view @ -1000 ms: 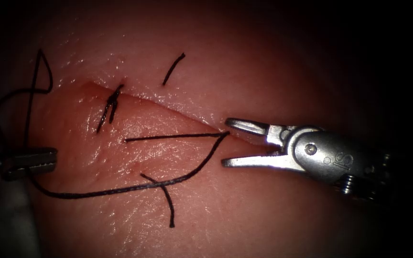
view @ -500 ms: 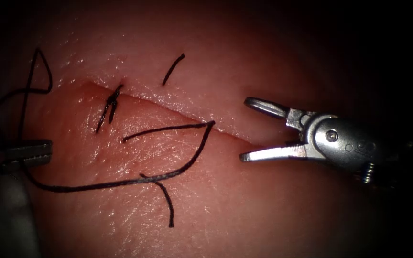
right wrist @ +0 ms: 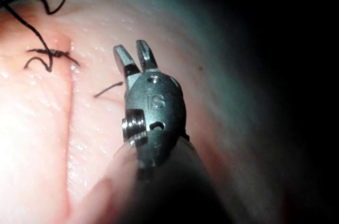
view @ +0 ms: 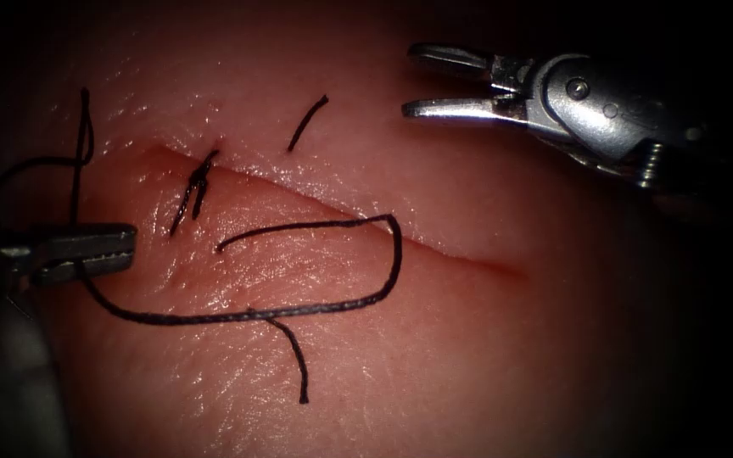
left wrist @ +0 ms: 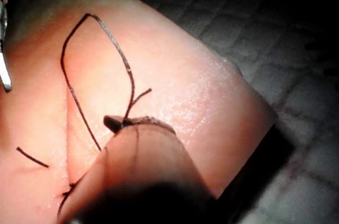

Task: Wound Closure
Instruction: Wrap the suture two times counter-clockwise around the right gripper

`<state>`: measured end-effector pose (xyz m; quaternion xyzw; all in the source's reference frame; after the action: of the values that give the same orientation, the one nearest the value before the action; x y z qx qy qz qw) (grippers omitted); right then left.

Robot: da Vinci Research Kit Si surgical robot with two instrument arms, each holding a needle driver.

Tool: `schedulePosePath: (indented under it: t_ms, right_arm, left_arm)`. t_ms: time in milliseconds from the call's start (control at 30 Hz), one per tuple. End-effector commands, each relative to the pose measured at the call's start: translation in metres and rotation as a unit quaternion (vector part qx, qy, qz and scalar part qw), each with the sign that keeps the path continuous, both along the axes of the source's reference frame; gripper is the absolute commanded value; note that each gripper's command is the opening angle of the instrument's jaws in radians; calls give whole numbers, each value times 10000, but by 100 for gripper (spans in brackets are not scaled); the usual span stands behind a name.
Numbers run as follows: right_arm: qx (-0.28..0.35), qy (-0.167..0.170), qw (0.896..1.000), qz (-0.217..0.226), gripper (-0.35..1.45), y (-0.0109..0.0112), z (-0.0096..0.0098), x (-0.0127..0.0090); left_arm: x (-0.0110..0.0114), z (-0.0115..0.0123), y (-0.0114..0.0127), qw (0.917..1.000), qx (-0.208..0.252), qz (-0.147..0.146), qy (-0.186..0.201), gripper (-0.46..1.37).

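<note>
On the tissue [view: 468, 356], left fingers [view: 86, 250] grip the thread [view: 316, 309]; right fingers [view: 434, 83], parted and empty, hover well apart.

The right tool [view: 409, 83] has lifted away from the cut [view: 468, 254] toward one o'clock, its parted jaws narrower and holding nothing. The left tool [view: 125, 246], clamped on the thread [view: 332, 309], has edged toward three o'clock, so the thread's sharp bend has slackened into a rounded loop.
</note>
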<state>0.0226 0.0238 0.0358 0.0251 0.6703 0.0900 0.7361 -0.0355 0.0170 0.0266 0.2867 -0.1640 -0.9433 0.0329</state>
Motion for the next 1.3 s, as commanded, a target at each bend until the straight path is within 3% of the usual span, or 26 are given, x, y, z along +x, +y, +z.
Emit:
schedulePosePath:
  t_ms: [33, 300, 600, 1000, 1133, 1300]
  right_arm:
    - [-10, 33, 10000, -41, -35, -1, 1, 9]
    - [-51, 23, 9994, -351, -35, -11, 7, 39]
    - [-136, 93, 9975, -680, -35, -39, 13, 59]
    - [-142, 195, 9960, -863, -35, -61, 3, 70]
    - [-140, 254, 9954, -915, -35, -66, -3, 73]
    - [-151, 353, 9942, -1003, -35, -72, -13, 79]
  left_arm:
    - [-3, 1, 1, 10000, 14, 67, 17, -35]
    - [-12, -5, 25, 9999, 46, 159, 5, -35]
    - [-22, -1, 69, 9999, 51, 117, 21, -35]
    - [-31, 48, 112, 9999, -33, 8, 107, -35]
    - [-36, 64, 114, 9998, -118, 1, 162, -35]
    - [-40, 88, 107, 9995, -155, -211, 197, -35]
